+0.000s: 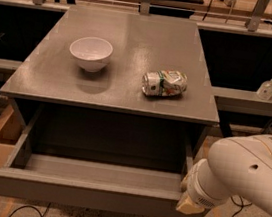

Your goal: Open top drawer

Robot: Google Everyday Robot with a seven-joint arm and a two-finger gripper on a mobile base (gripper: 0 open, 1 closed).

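the top drawer [88, 194] stands pulled well out of the grey cabinet [135, 45], filling the lower half of the frame. its wide matte grey front runs along the bottom edge from lower left to lower right, and behind it the deep grey box shows its floor and both side walls, reaching back into the dark opening under the cabinet top.

the gripper [189, 207] sits at the lower right of the frame, right at the right end of the drawer front, where a cream-coloured tip meets the corner. the thick white arm [248, 172] comes in from the right edge and covers most of it, so i cannot tell whether the gripper is spread or pressed together, nor whether it grasps the drawer edge or only lies against it.

on the cabinet top, a white bowl [90, 53] stands upright at upper left of centre. a crushed can [164, 82] lies on its side to the right of the bowl, well apart from it and nearer the front edge.

a clear pump bottle [267, 88] stands on a grey ledge at the right edge of the frame. a brown cardboard box [1, 132] sits on the floor at the left, just beside the drawer's left wall
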